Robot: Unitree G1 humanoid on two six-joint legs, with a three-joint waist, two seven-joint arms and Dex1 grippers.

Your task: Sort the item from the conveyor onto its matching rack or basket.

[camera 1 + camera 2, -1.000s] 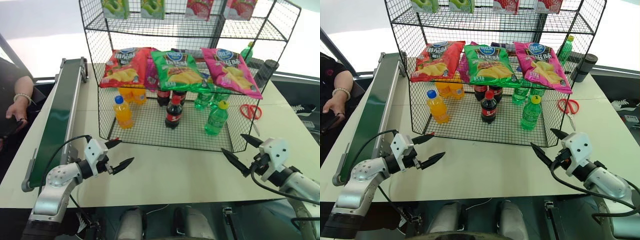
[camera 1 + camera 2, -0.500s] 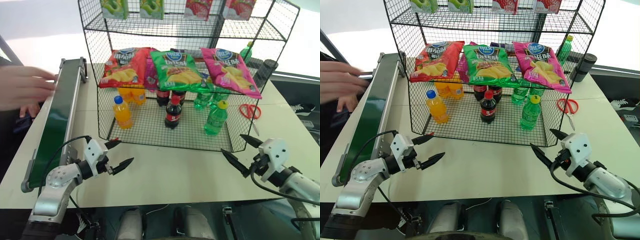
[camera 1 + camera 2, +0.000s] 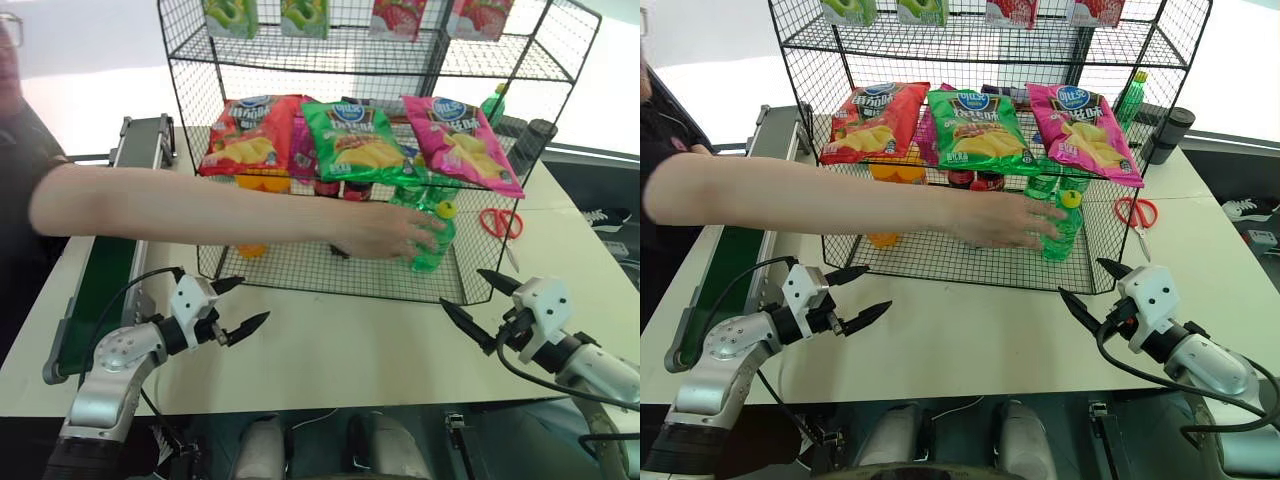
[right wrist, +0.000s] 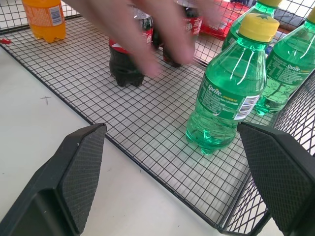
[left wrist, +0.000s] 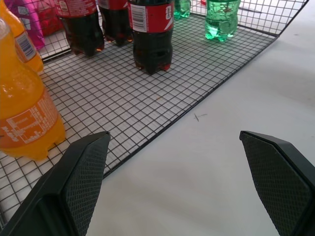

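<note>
While both end effectors, left [image 3: 233, 305] and right [image 3: 473, 303], hung released near the desk's front edge, the full-looking, slick, squeezable green bottle [image 4: 227, 85] stood on the rack's [image 3: 330, 265] bottom tier beside a person's hand [image 3: 385, 232], likely best gripped mid-body.

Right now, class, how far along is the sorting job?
Done: nothing visibly.

In hand: a person's hand reaches the front green soda bottle on the black wire rack. Left gripper and right gripper hang open, empty.

Left: the conveyor shows no item to sort.
</note>
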